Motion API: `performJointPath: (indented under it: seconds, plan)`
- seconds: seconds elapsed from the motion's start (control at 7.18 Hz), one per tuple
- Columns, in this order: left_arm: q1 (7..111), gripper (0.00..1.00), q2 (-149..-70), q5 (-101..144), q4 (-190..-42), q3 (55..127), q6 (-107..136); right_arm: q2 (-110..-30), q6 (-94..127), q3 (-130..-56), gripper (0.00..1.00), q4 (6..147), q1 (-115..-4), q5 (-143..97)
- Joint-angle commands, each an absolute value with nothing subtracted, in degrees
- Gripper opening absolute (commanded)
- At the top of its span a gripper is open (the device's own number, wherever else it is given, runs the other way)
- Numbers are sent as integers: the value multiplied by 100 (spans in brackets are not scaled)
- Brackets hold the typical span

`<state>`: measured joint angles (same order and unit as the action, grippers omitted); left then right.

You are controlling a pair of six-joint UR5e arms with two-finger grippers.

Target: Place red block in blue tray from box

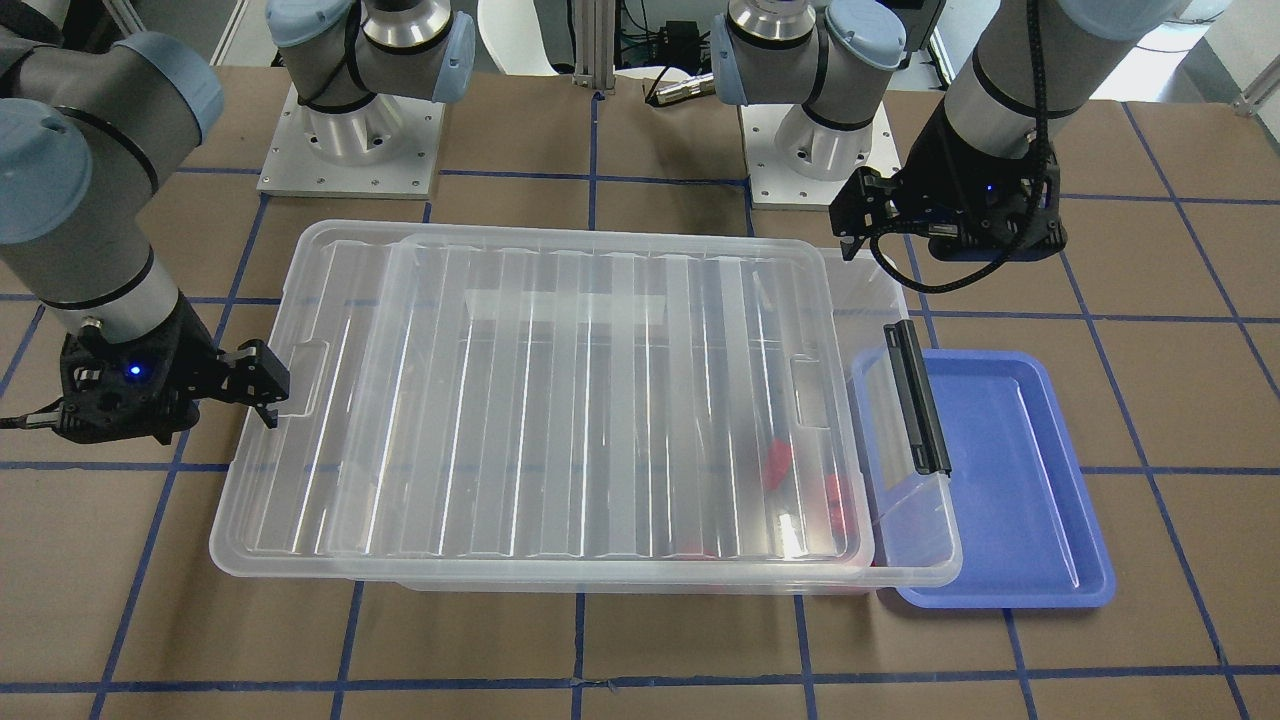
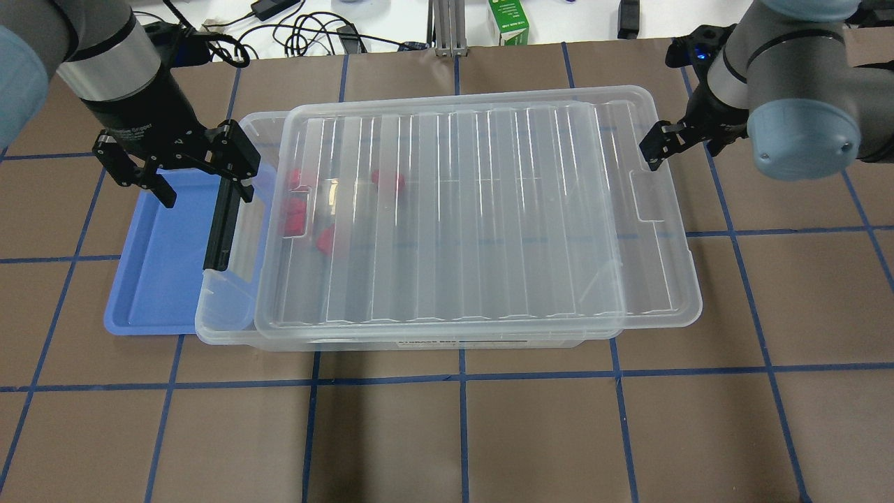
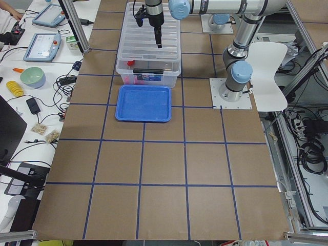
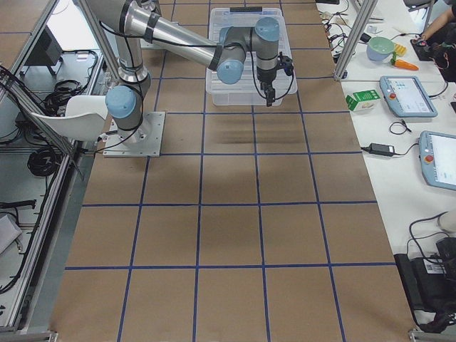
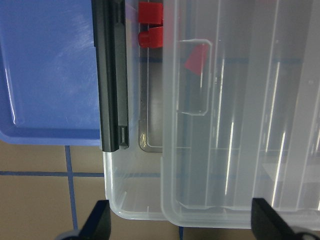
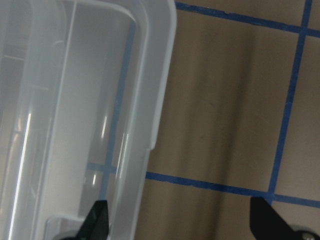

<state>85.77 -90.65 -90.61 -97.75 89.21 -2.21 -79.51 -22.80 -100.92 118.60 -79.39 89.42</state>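
The clear box [image 2: 225, 318] lies across the table middle. Its ribbed lid [image 2: 454, 209] is slid toward my right, so the end with the black latch bar [image 2: 220, 216] is uncovered. Several red pieces [image 2: 293, 218] lie inside near that end, two showing in the left wrist view [image 5: 150, 25]. I cannot tell which is the red block. The blue tray [image 2: 157, 272] sits empty beside the latch end. My left gripper [image 2: 202, 185] hovers open above the latch end and tray edge. My right gripper [image 2: 656, 150] is open at the lid's far edge [image 6: 150, 125].
A green carton [image 2: 513, 21] and cables lie beyond the table's far edge. Blue tape lines grid the brown tabletop. Both arm bases [image 1: 350, 140] stand behind the box in the front-facing view.
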Motion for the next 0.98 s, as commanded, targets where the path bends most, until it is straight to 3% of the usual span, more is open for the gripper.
performJointPath:
  seconds: [0.0,0.84]
  plan:
    - [8569,100,-9061,-9053,-9782,8921,-220,-7963,-2906,-10090,99,11857,-7613,8956]
    - [8552,100,-9263,-9026,-9554,8921,-446,-7972,-3638,-10099,96,11821,-6926,9121]
